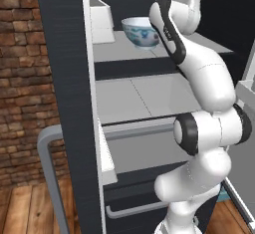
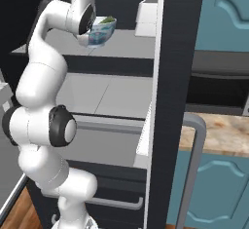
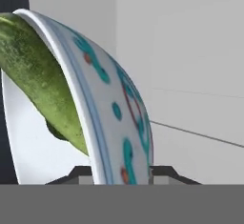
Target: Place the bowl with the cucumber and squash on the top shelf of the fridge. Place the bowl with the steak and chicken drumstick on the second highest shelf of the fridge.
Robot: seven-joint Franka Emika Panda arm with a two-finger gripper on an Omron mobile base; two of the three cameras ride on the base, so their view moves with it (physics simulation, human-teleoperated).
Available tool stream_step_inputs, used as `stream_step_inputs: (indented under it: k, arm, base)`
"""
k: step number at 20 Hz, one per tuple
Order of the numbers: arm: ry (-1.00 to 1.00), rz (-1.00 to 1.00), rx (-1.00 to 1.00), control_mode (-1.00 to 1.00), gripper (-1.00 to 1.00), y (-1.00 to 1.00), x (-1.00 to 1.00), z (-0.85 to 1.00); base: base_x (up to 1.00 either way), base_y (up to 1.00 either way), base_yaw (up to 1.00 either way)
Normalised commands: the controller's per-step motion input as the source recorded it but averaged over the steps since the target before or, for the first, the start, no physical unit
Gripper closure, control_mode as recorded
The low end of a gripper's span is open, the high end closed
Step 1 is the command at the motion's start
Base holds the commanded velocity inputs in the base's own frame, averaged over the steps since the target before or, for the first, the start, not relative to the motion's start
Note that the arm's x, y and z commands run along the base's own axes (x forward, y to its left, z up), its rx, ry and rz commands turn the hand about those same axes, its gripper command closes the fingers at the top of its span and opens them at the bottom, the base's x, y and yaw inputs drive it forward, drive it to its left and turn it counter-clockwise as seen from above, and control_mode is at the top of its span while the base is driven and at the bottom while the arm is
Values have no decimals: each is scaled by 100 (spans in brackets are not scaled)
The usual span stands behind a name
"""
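We judge the patterned bowl (image 1: 141,32), upper centre on the top shelf (image 1: 124,53), stiff, glazed-slick, rim-grip only; our claw (image 3: 121,173) straddles that rim, clamp state unclear.

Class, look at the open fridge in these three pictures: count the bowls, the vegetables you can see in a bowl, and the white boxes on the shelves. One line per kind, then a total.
Patterned bowl: 1
Cucumber in that bowl: 1
White box on the shelves: 0
Total: 2
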Motion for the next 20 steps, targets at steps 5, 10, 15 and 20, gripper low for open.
stream_step_inputs:
  k: [5, 10, 15, 20]
  arm:
    - [-19, -4, 0, -100, -100, 0, -69, 8]
    - [-22, -11, 0, -100, -100, -7, -100, 8]
    - [-11, -6, 0, -100, -100, -5, -100, -21]
    - [1, -1, -14, -100, -100, 0, -100, -86]
  base:
    - [0, 0, 0]
    - [0, 0, 0]
    - [0, 0, 0]
    - [0, 0, 0]
